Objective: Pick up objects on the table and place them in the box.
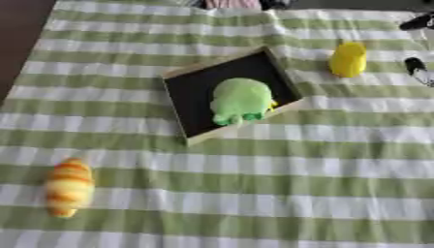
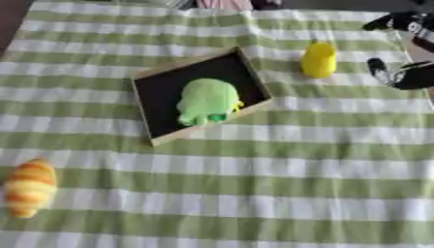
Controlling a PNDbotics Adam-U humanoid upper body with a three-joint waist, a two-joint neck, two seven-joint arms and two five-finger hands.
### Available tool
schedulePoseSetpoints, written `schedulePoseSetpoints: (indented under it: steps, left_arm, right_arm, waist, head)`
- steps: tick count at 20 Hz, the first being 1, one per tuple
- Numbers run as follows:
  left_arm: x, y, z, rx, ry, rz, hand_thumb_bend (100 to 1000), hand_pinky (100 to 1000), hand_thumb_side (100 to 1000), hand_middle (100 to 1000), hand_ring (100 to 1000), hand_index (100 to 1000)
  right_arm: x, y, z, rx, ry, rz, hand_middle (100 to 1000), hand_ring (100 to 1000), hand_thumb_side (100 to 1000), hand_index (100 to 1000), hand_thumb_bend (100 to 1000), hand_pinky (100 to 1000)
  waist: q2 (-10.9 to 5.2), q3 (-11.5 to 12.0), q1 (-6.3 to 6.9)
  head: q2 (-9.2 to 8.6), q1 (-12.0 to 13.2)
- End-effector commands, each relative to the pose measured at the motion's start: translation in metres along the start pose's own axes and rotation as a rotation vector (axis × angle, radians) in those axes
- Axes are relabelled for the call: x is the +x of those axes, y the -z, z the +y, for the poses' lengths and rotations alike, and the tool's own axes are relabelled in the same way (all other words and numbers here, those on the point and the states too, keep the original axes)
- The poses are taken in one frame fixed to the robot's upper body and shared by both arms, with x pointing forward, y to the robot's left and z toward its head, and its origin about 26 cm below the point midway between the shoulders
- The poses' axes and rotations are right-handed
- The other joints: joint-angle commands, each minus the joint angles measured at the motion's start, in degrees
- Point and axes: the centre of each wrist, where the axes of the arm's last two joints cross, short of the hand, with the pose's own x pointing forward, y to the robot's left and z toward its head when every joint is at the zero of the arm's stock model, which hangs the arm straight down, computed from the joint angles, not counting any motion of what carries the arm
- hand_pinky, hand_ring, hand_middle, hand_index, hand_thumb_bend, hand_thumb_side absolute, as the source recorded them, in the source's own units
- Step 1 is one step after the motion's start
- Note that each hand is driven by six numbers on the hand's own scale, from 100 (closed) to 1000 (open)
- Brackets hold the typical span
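The shallow, black-lined wooden box (image 1: 196, 87) holds a green plush toy (image 1: 241, 100); the right hand (image 2: 405, 72), fingers wide open, should grasp the small yellow toy (image 2: 318, 59) squarely.

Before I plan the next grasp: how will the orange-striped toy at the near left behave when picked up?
The orange-striped toy looks plush and rounded, so it is probably light and squashes under fingers. Its long, bulging shape may roll sideways if nudged on the striped cloth. It looks unlikely to be fragile.
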Motion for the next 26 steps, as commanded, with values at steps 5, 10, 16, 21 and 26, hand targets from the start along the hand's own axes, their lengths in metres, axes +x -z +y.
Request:
schedulePoseSetpoints:
  steps: [5, 10, 16, 21, 26]
  left_arm:
    - [0.006, 0.01, -0.002, -0.037, -0.018, -0.034, 100, 737, 606, 703, 736, 807]
    - [0.006, 0.01, -0.004, -0.036, -0.035, -0.028, 100, 735, 606, 702, 735, 805]
    - [0.006, 0.008, -0.005, -0.029, -0.047, -0.016, 100, 735, 608, 700, 734, 806]
    - [0.006, 0.008, -0.004, -0.029, -0.043, -0.01, 100, 735, 608, 698, 734, 806]
    - [0.006, 0.009, -0.004, -0.028, -0.044, -0.015, 100, 735, 608, 694, 734, 806]
  right_arm:
    - [0.006, 0.011, -0.014, -0.065, -0.075, 0.009, 880, 936, 125, 925, 100, 961]
    - [0.006, 0.017, -0.012, -0.052, -0.105, 0.027, 869, 938, 121, 944, 100, 974]
    - [-0.002, 0.021, -0.01, -0.052, -0.12, 0.091, 867, 921, 413, 957, 100, 998]
    - [-0.008, 0.02, -0.004, -0.037, -0.1, 0.15, 868, 910, 452, 965, 100, 999]
    - [-0.007, 0.019, -0.001, -0.02, -0.08, 0.159, 874, 912, 468, 975, 100, 998]
  waist:
    - [-0.2, 1.42, -0.25]
    - [0.83, 2.9, -0.65]
    - [1.28, 3.46, -0.88]
    - [1.22, 3.23, -1.07]
    - [1.13, 3.4, -1.39]
  head:
    - [-1.76, -1.49]
    - [-2.29, -2.53]
    - [-2.47, -3.33]
    - [-2.3, -3.43]
    - [-2.71, -3.41]
